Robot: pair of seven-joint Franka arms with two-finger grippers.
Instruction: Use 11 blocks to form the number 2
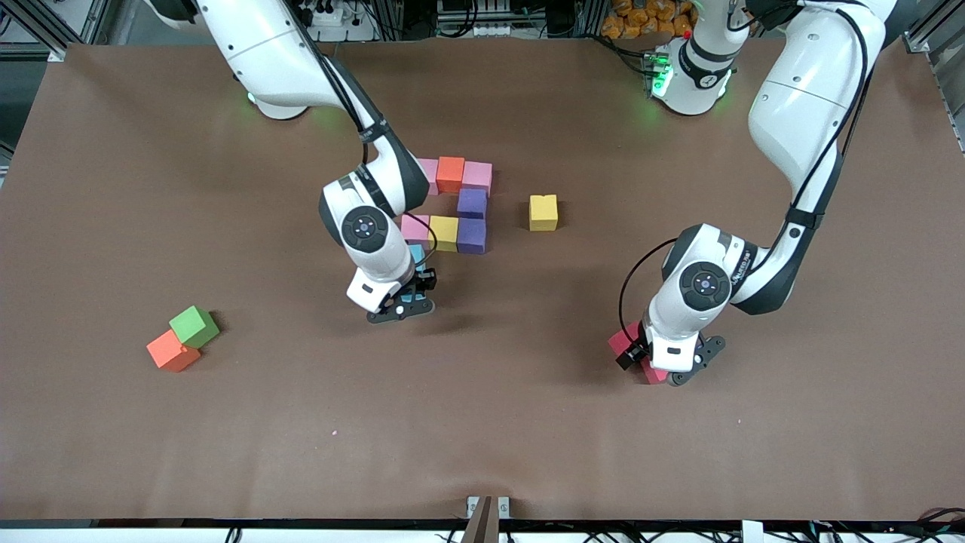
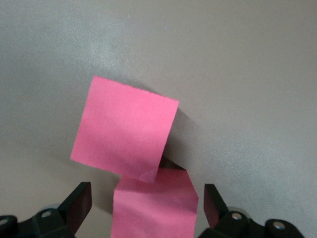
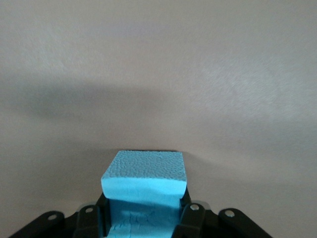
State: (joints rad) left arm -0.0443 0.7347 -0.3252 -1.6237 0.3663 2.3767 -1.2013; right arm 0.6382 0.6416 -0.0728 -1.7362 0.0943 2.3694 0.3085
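My right gripper is shut on a light blue block, low over the table beside another light blue block. That block ends a partial figure: pink, yellow, purple, purple, pink, orange-red, and a pink one half hidden by the arm. My left gripper is open and straddles a red block, its fingers standing off both sides. A second red block touches that one at a corner.
A loose yellow block sits alone toward the left arm's end of the figure. An orange block and a green cube lie together toward the right arm's end of the brown table.
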